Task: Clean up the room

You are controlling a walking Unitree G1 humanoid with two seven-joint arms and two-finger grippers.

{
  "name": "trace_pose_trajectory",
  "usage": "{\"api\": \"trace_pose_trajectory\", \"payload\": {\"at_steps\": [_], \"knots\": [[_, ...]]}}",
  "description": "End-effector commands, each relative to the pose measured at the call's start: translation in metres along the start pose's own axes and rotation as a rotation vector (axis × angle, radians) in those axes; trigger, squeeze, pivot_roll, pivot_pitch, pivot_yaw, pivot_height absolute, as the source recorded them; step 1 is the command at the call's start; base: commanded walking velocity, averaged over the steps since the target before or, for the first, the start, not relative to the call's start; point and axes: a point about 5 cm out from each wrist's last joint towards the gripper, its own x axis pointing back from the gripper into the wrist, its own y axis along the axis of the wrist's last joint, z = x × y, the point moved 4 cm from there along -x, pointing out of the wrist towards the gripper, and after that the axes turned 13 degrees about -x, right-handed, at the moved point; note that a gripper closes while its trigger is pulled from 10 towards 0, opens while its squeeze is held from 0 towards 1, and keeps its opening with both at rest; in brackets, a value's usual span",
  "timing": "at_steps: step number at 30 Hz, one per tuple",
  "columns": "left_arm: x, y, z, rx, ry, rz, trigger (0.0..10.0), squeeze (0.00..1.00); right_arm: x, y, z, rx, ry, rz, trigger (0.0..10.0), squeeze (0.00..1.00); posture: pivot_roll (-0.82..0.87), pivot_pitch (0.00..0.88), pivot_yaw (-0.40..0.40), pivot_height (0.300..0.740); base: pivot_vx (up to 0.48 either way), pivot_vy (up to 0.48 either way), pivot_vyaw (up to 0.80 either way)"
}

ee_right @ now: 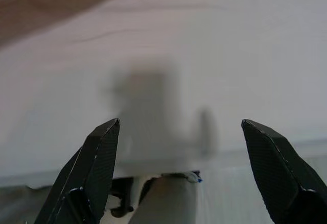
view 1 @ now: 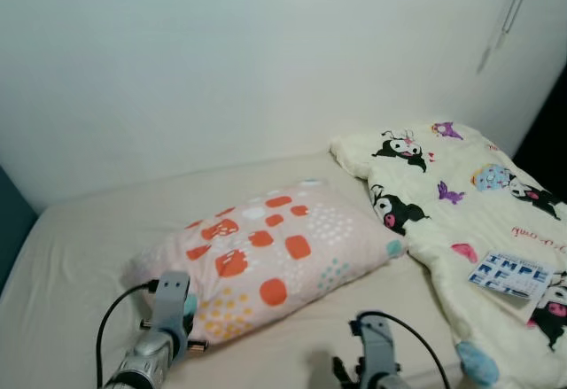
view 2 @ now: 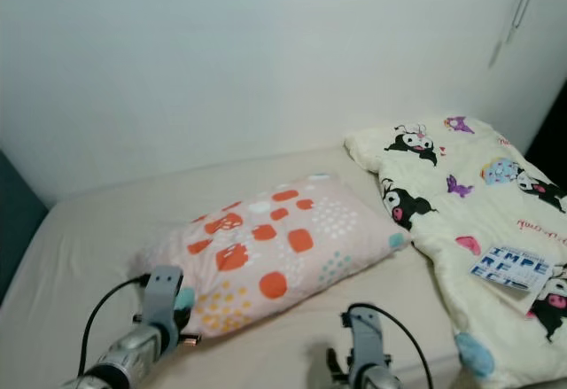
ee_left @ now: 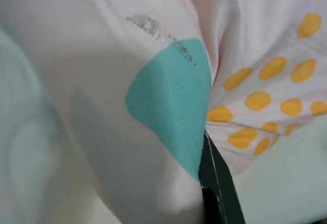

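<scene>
Left claw pinching the pillow's near corner.
The pillow is lying lengthwise toward the blanket; the right claw is hovering spread, beside it.

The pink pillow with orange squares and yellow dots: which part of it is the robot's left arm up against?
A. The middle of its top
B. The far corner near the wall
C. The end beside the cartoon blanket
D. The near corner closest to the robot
D: the left gripper is pressed into the near corner of the pink pillow with orange squares and yellow dots, and the left wrist view shows its fabric bunched against a black finger.
</scene>
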Motion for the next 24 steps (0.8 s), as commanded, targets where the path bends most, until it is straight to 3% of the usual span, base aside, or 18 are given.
{"api": "trace_pose_trajectory", "payload": {"at_steps": [1, 10, 21, 24], "knots": [[0.002, -0.003, 0.009, -0.004, 0.028, 0.003, 10.0, 0.00, 0.000, 0.001, -0.002, -0.008, -0.006, -0.006, 10.0, 0.00, -0.04, 0.000, 0.037, 0.740, 0.000, 0.319, 0.00], [0.002, -0.004, 0.005, -0.001, 0.019, 0.001, 10.0, 0.00, 0.001, -0.002, -0.004, -0.007, -0.010, -0.001, 10.0, 0.00, -0.05, 0.000, 0.037, 0.740, 0.000, 0.305, 0.00], [0.003, -0.010, 0.001, -0.009, -0.003, 0.012, 10.0, 0.00, 0.002, -0.004, -0.004, -0.007, -0.009, 0.005, 10.0, 0.00, -0.05, 0.000, 0.037, 0.740, 0.000, 0.000, 0.00], [0.004, -0.012, -0.002, -0.048, -0.020, 0.017, 10.0, 0.00, 0.002, -0.006, -0.005, -0.008, -0.010, 0.007, 10.0, 0.00, -0.05, 0.000, 0.037, 0.740, 0.000, -0.280, 0.00]]}}
